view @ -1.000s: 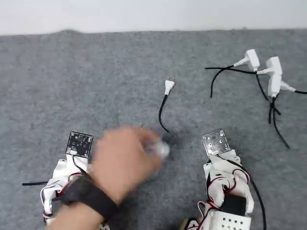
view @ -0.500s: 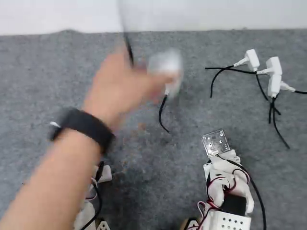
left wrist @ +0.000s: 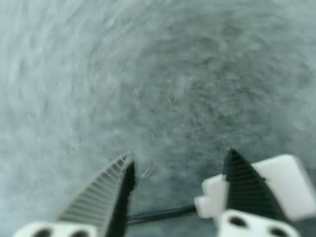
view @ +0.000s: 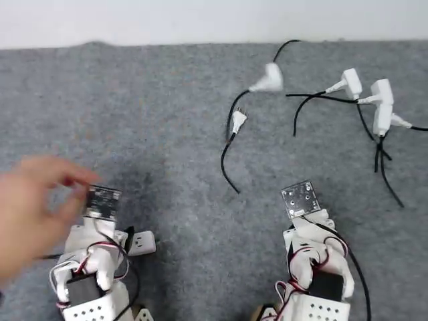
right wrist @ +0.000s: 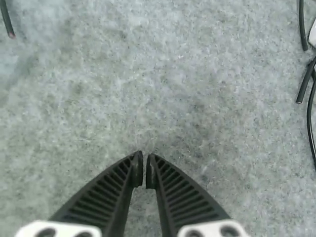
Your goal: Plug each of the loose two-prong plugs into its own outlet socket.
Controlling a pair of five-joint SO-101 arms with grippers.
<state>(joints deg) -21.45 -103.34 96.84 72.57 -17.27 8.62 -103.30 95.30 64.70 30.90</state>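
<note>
Your left gripper point(left wrist: 177, 173) had its fingers spread wide above the mat, by a white outlet socket and its cable, with nothing between the tips. Your right gripper point(right wrist: 144, 170) had its fingers pressed together on nothing. I judge that both arms were parked, folded back at the near edge, though the free outlet socket lay close to the left one.

The loose two-prong plug point(view: 236, 120) lay flat near the middle of the mat, well apart from both arms. Its prongs were turned toward an already filled outlet socket point(view: 267, 79), which lay near it on the far side. This plug was not yet joined to a socket. At the far right, the other sockets point(view: 381, 93) seemed to have plugs in them already, but I cannot say it surely.

The surface was a grey felt mat point(view: 134, 120), rough enough, I think, to keep the plug from sliding. Behind it ran a plain white wall point(view: 200, 20).
</note>
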